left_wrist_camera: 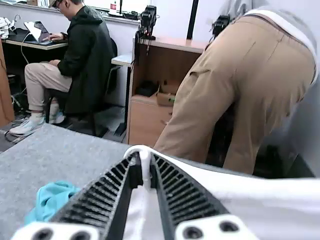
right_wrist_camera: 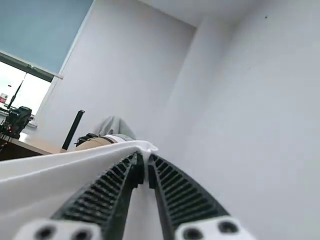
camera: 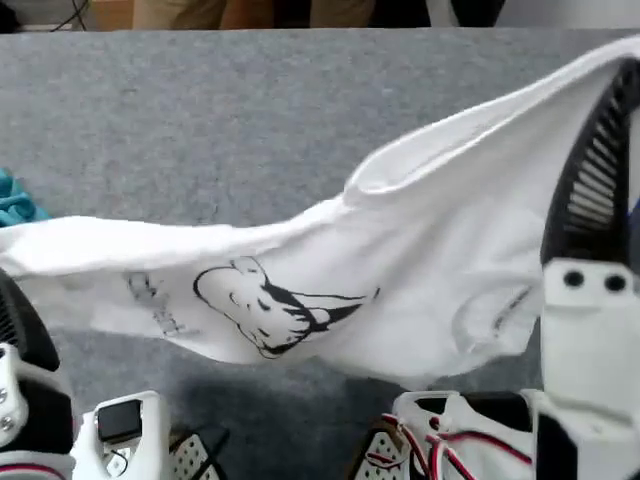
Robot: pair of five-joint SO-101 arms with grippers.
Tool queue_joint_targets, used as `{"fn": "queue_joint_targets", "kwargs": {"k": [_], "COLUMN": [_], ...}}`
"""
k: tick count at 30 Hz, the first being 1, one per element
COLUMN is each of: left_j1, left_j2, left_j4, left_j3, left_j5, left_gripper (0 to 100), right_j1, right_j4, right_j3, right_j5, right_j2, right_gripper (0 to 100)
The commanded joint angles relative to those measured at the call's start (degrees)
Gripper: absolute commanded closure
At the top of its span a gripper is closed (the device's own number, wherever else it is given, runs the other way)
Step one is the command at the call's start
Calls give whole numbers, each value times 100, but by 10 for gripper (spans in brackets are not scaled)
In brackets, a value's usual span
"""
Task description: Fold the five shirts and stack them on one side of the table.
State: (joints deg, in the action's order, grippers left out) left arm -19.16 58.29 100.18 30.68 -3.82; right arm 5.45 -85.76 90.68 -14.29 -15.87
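— High view?
— I see the white shirt (camera: 300, 270) stretched above the table (camera: 200, 110), teal cloth (camera: 15, 203) past its low end.
— Left wrist?
— My left gripper (left_wrist_camera: 145, 159) pinches the shirt's edge, teal cloth just beside.
— Right?
— My right gripper (right_wrist_camera: 143, 161) clamps the raised edge

white shirt (camera: 420, 250) with a black line drawing (camera: 265, 310), faint grey lettering (camera: 155, 305) beside it too blurred to read, no legible text

White arms (camera: 588, 350), blk ribbed fingers (left_wrist_camera: 102, 197), red cables (camera: 438, 445)
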Motion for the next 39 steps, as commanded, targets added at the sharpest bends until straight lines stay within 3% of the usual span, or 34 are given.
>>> {"fn": "queue_joint_targets", "kwargs": {"k": [1, 29, 39], "left_j1": [-35, -44, -26], "left_j2": [198, 752, 1473], "left_j4": [-237, -114, 62], "left_j3": [-26, -237, -2048], "left_j5": [-70, -97, -79], "left_gripper": [982, 982, 982], "right_j1": [-57, -31, 215], "right_j4": [229, 360, 316], "right_j3": [-409, -1780, -2167], "right_j5": [-53, -466, -466], "right_j2": [-13, -1648, -1657], "right_gripper": [997, 997, 997]}}
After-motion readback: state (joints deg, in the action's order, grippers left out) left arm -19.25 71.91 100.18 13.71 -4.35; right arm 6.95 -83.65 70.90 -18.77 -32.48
